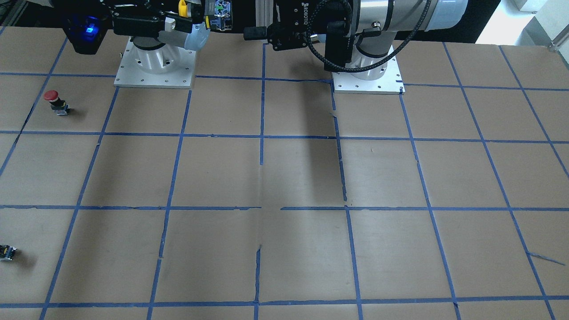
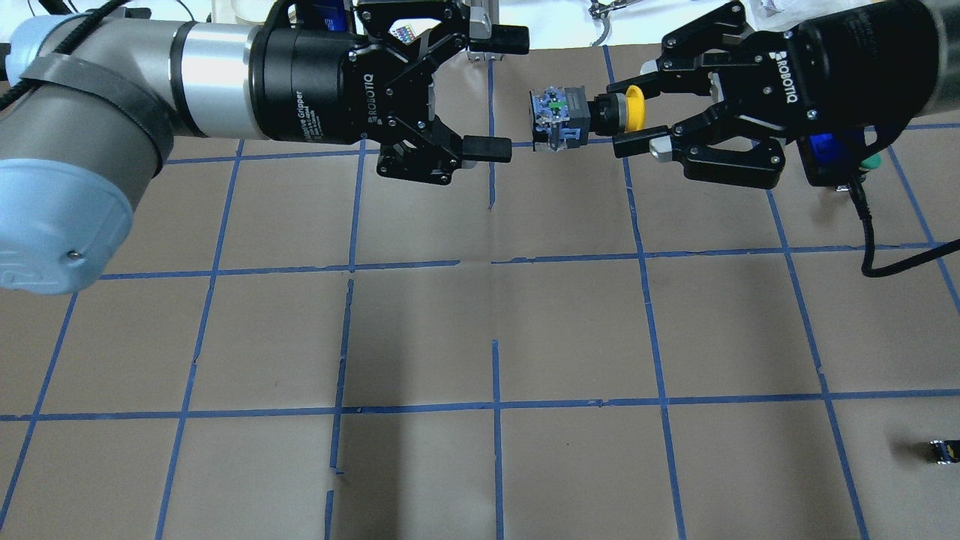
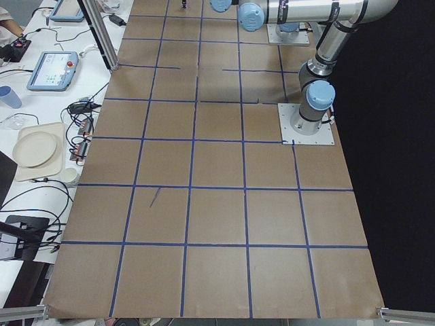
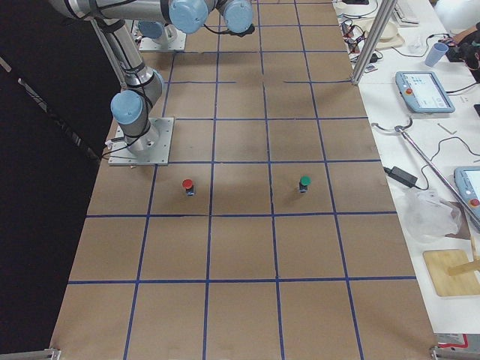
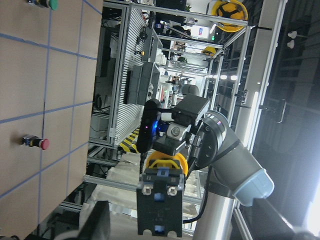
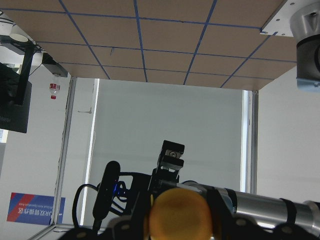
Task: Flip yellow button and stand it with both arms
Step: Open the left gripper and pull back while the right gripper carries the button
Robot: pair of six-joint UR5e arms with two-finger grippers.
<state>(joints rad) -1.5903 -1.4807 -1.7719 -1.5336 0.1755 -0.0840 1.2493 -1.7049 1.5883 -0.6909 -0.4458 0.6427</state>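
Note:
The yellow button (image 2: 635,103) hangs in the air above the far middle of the table, lying sideways. Its yellow cap faces my right gripper and its black and silver block body (image 2: 559,120) points at my left gripper. My right gripper (image 2: 622,115) is shut on the button at its cap. My left gripper (image 2: 495,94) is open with its jaws wide, a short gap from the block end and not touching it. The left wrist view shows the button (image 5: 159,202) straight ahead, body first. The right wrist view shows the blurred cap (image 6: 181,215).
A red-capped button (image 1: 57,103) stands on the table on my right side. A green-capped one (image 4: 304,182) stands farther out on that side. The small black block (image 2: 943,450) at the top view's right edge is the red-capped button's base. The arm bases (image 1: 154,66) are bolted on at the robot's edge.

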